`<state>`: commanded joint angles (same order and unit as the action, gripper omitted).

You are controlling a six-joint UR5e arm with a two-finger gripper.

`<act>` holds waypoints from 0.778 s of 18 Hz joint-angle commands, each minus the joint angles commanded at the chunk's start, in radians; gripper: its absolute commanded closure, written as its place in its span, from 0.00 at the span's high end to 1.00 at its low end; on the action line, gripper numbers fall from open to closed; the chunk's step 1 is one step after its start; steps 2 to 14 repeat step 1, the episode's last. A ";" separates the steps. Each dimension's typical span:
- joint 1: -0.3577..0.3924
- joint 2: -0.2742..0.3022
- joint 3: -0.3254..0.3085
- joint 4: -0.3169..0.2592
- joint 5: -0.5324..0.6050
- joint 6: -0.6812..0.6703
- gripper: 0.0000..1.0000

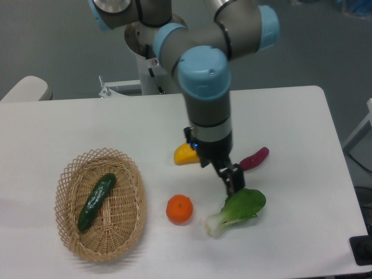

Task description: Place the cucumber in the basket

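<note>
The dark green cucumber lies slantwise inside the oval wicker basket at the left of the table. My gripper is far to the right of the basket, hanging high above the bok choy's leaf. Nothing is in its fingers, but the arm hides how far apart they stand.
An orange sits right of the basket. A bok choy lies below the gripper. A yellow pepper is partly hidden behind the wrist. A purple sweet potato lies to the right. The table's front edge is near.
</note>
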<state>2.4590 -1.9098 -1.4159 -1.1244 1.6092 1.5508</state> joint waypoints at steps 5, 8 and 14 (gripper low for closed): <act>0.005 0.000 -0.001 0.000 -0.002 -0.002 1.00; 0.005 0.000 -0.001 0.000 -0.002 -0.002 1.00; 0.005 0.000 -0.001 0.000 -0.002 -0.002 1.00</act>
